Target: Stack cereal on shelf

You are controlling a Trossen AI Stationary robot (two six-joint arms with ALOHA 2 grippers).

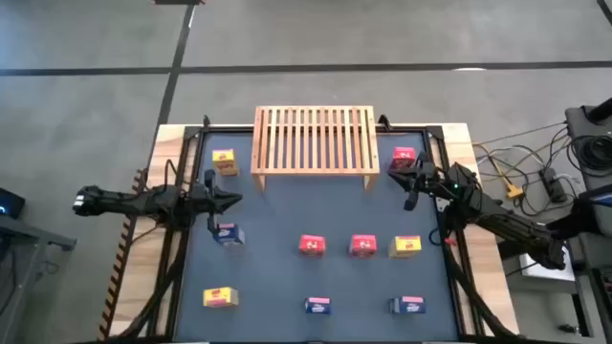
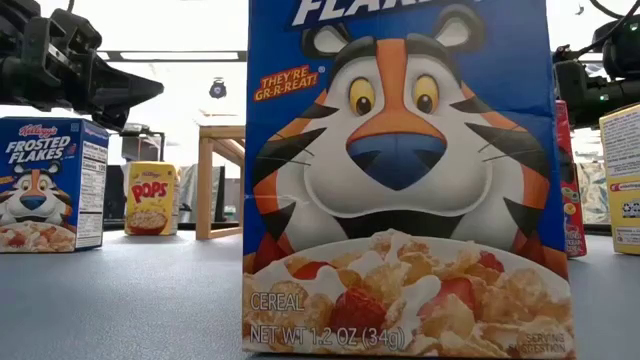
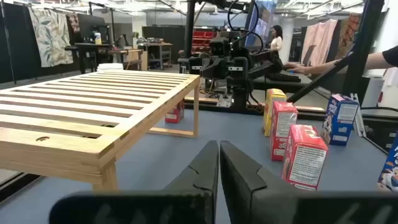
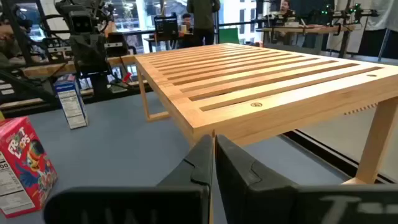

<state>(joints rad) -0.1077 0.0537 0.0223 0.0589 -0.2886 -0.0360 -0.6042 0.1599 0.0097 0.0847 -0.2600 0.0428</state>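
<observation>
The wooden slatted shelf (image 1: 314,139) stands on its legs at the table's far middle, with nothing on its top. Nine cereal boxes stand upright on the table. A yellow one (image 1: 224,161) is left of the shelf and a red one (image 1: 404,158) right of it. A blue one (image 1: 228,233), two red (image 1: 312,245) (image 1: 362,245) and a yellow (image 1: 406,246) form a middle row. A yellow (image 1: 220,297) and two blue (image 1: 317,305) (image 1: 408,305) stand near the front. My left gripper (image 1: 234,199) (image 3: 219,152) is shut and empty, above the table left of the shelf. My right gripper (image 1: 405,179) (image 4: 213,146) is shut and empty, by the shelf's right end.
A black frame (image 1: 191,143) rims the dark mat. In the low view a blue box (image 2: 400,170) fills the foreground and hides much of the table behind it. People and benches show beyond the table (image 3: 277,37). Cables lie off the table's right side (image 1: 521,177).
</observation>
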